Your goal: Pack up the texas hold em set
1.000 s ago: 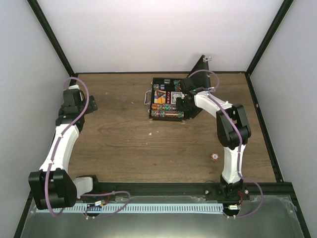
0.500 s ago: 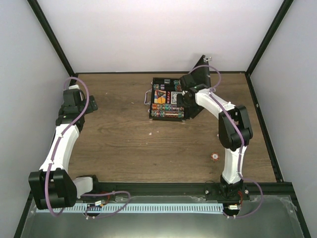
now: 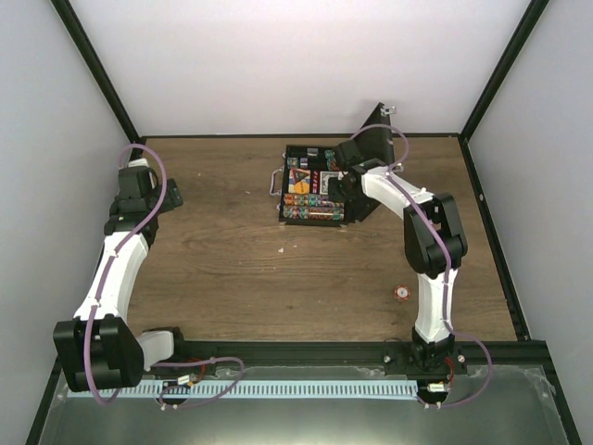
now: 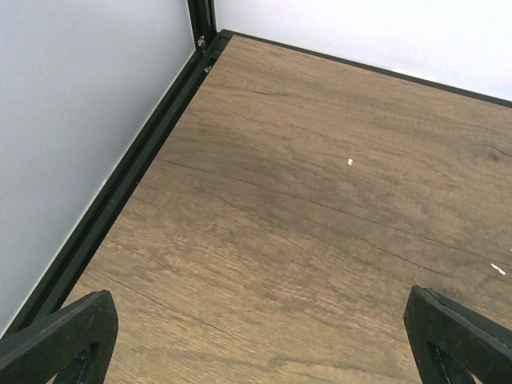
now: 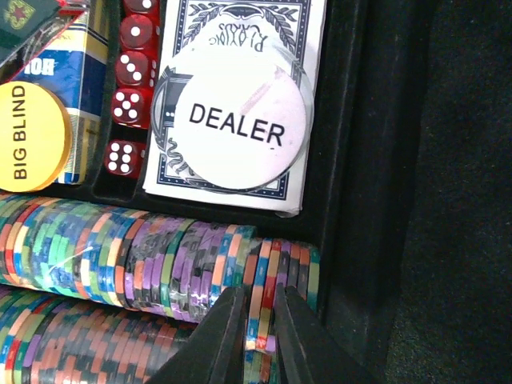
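The briefcase (image 3: 313,190) lies open at the upper middle of the desk (image 3: 232,260), its lid (image 3: 372,139) propped up toward the upper right so the tray is reachable from above. The right hand (image 5: 258,336) reaches down into the case's right end. In the right wrist view its two fingers (image 5: 220,340) are drawn almost together and close over chips a little short of the right end of a chip row (image 5: 120,248). The narrow pinch lets the fingers fit in among the row's chips, probably to seat a chip edge-on with the others. Above the row, toward the top of that view, a white DEALER button (image 5: 240,120) rests on a card deck (image 5: 200,24), with red dice (image 5: 128,88) and a yellow BIG BLIND button (image 5: 28,132) to its left, so most of the set looks stowed. One loose chip (image 3: 402,293) lies alone at the lower right of the desk, well apart from the case and not yet packed. The left hand (image 4: 260,328) hangs spread wide and empty over bare wood at the left of the desk, apparently parked clear of the work.
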